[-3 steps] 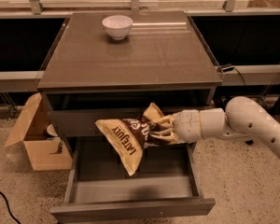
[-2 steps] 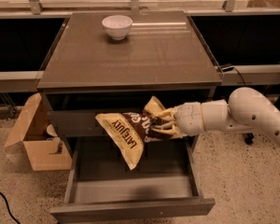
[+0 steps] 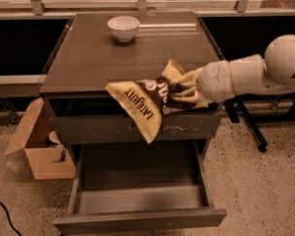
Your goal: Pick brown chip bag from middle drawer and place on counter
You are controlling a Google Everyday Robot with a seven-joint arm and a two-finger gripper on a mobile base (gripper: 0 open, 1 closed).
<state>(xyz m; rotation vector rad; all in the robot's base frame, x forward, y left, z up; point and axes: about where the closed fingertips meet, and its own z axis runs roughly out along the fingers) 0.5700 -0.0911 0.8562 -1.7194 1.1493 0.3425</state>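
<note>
Grey drawer (image 3: pixel 137 200) nearest the camera, pulled well out, plain front panel, smooth grey floor showing. Speckled floor (image 3: pixel 265 191) on both sides; thin black cable (image 3: pixel 2 213) at lower left. Open cardboard box (image 3: pixel 37 146) stands on the floor just beside the desk's left side. Above the open drawer, a shut drawer front (image 3: pixel 98 128) with white scratches. Brown chip bag (image 3: pixel 140 102) is off the drawer and in the air, hanging across the desk's front edge and over the scratched front: dark brown middle, tan lower end with dark lettering pointing down, crumpled tan upper end to the right. Cannot tell whether it touches the desk edge. Gripper (image 3: pixel 184 90) comes in from the right at desk-top height, fingers closed tight on the bag's upper right end. White arm (image 3: pixel 255 73) runs off to the right edge. Desk (image 3: pixel 88 58) top glossy grey-brown, lightly reflective. White bowl (image 3: pixel 123 27) sits upright near its far edge, well apart from the bag.
</note>
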